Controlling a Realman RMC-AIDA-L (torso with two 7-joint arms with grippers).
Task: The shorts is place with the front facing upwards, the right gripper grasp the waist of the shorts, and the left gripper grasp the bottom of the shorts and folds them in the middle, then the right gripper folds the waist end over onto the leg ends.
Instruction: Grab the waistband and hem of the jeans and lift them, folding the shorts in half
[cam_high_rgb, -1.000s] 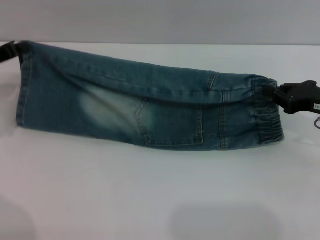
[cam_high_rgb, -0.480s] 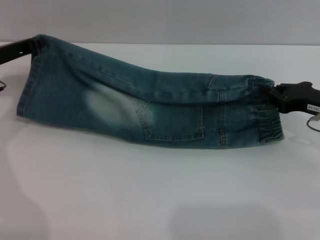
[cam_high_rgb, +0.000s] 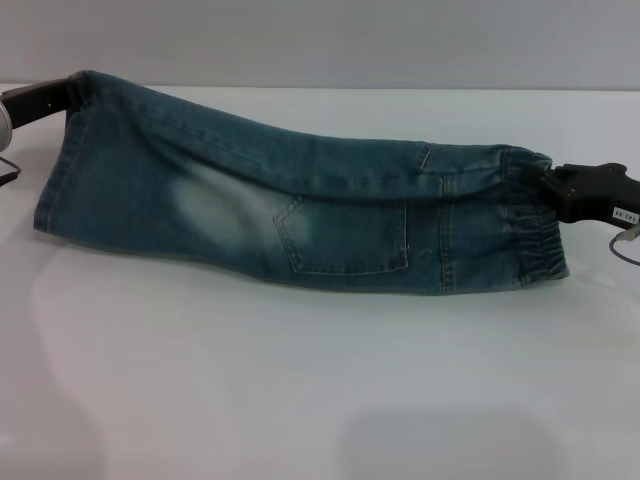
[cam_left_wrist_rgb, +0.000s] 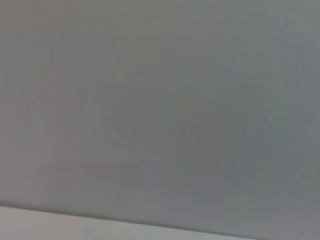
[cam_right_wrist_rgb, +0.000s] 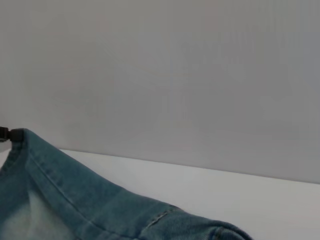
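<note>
The blue-green denim shorts (cam_high_rgb: 300, 210) hang folded lengthwise between my two grippers, stretched across the head view, with the lower edge resting on or just over the table. My left gripper (cam_high_rgb: 68, 92) is shut on the top corner of the bottom of the shorts (cam_high_rgb: 52, 180) at far left. On the right, the right gripper (cam_high_rgb: 548, 182) is shut on the upper edge of the gathered waist (cam_high_rgb: 530, 240). A pale faded patch and a stitched pocket face me. The right wrist view shows the shorts' top fold (cam_right_wrist_rgb: 75, 200) running to the left gripper (cam_right_wrist_rgb: 7, 134).
A white table (cam_high_rgb: 300, 380) lies under and in front of the shorts. A grey wall (cam_high_rgb: 320, 40) stands behind the table's far edge. The left wrist view shows only grey wall and a strip of table (cam_left_wrist_rgb: 50, 225).
The left gripper has lowered the leg end slightly and drawn it a little to the right. The right gripper has barely moved.
</note>
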